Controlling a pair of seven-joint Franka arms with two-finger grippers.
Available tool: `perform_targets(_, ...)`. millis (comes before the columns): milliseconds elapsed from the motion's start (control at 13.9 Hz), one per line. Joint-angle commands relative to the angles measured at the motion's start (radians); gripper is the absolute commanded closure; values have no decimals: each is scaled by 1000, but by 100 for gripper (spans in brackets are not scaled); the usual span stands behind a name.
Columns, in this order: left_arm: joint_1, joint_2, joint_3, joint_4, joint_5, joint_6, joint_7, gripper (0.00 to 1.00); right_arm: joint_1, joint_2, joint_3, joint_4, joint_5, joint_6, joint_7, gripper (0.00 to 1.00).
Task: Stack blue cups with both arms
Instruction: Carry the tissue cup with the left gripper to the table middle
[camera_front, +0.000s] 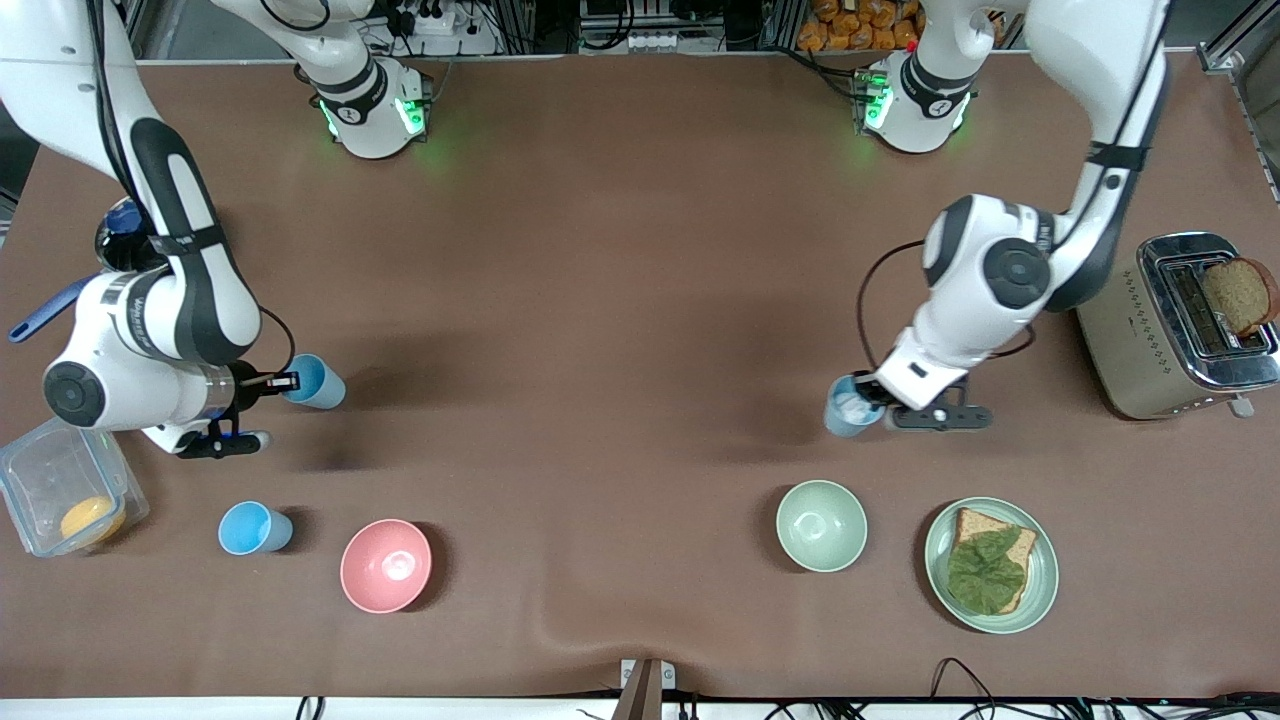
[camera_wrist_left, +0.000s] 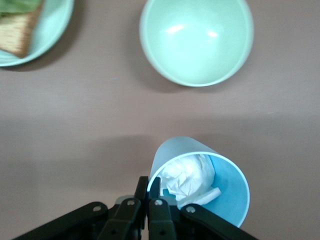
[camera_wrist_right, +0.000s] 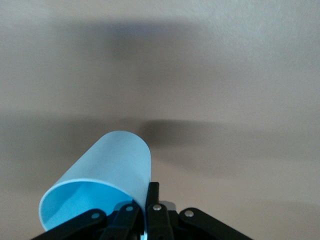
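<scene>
over table | left gripper (camera_wrist_left: 148, 192) clamps paper-filled cup (camera_wrist_left: 200, 185) | right gripper (camera_wrist_right: 149, 200) clamps empty cup (camera_wrist_right: 100, 187)

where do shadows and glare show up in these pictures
Front view: soft shadows lie beside the pink bowl and under both arms. Left wrist view: bright glare spots sit inside the pale green bowl. Right wrist view: the held cup casts a dark streak.

Brown table (camera_front: 620, 300): blue cup (camera_front: 255, 528), pink bowl (camera_front: 386, 565), green bowl (camera_front: 821, 525), plate (camera_front: 1040, 585), toaster (camera_front: 1165, 330), container (camera_front: 60, 500).

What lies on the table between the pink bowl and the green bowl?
Nothing: in the front view only bare brown table runs from the pink bowl to the green bowl.
</scene>
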Motion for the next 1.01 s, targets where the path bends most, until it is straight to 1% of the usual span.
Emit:
perform_targets(0, -96, 81, 5, 115, -18, -37, -106, 100, 31, -29, -2, 43, 16, -76, 0, 100)
perform_targets(287, -203, 141, 5, 204, -17, -37, -299, 100, 103, -31, 0, 98, 19, -160, 74, 100)
perform_targets(575, -312, 268, 8, 312, -8, -37, -492, 100, 162, -44, 0, 115, 78, -211, 183, 100)
perform_targets(718, -331, 322, 7, 347, -11, -35, -513, 100, 176, -46, 0, 115, 81, -220, 223, 100)
perform_targets(790, -336, 339, 7, 355, -9, -37, -514, 100, 183, -49, 0, 117, 96, -231, 233, 100)
perform_targets(934, -363, 349, 7, 356, -17, -37, -517, 100, 188, -49, 0, 118, 121, -234, 263, 100)
